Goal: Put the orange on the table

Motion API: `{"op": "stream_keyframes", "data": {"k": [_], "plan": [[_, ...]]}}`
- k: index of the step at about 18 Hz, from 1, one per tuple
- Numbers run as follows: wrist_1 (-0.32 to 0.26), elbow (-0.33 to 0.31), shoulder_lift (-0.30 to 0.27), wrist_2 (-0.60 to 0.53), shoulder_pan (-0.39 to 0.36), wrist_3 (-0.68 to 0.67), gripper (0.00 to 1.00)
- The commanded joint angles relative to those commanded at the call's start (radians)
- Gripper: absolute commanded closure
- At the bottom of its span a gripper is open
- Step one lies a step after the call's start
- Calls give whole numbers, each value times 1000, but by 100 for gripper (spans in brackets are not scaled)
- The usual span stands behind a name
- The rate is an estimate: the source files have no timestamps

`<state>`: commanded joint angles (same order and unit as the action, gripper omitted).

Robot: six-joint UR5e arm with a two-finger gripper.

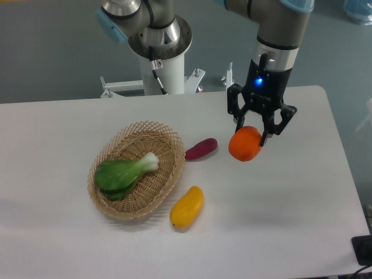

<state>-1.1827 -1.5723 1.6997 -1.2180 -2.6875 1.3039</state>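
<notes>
The orange [245, 145] is a small round bright-orange fruit held in my gripper [253, 135], whose black fingers are shut on its upper part. It hangs above the white table [290, 203], to the right of the purple sweet potato, with its shadow on the tabletop further toward the front. The gripper points down at a tilt and a blue light glows on its wrist.
A woven wicker basket [163, 192] with a green leafy vegetable [123, 173] lies at the left middle. A purple sweet potato [201, 149] lies beside the basket's right rim. A yellow mango-like fruit [187, 206] lies in front of it. The robot base [161, 58] stands at the table's back edge.
</notes>
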Motion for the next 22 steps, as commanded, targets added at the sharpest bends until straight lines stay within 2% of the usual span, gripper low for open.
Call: {"op": "stream_keyframes", "data": {"k": [2, 11, 15, 19, 22], "plan": [[9, -18, 0, 0, 3, 0, 52], [14, 5, 11, -5, 2, 2, 52], [15, 67, 86, -71, 6, 0, 52], [17, 74, 112, -110, -3, 0, 52], [31, 68, 155, -141, -5, -32, 52]]}}
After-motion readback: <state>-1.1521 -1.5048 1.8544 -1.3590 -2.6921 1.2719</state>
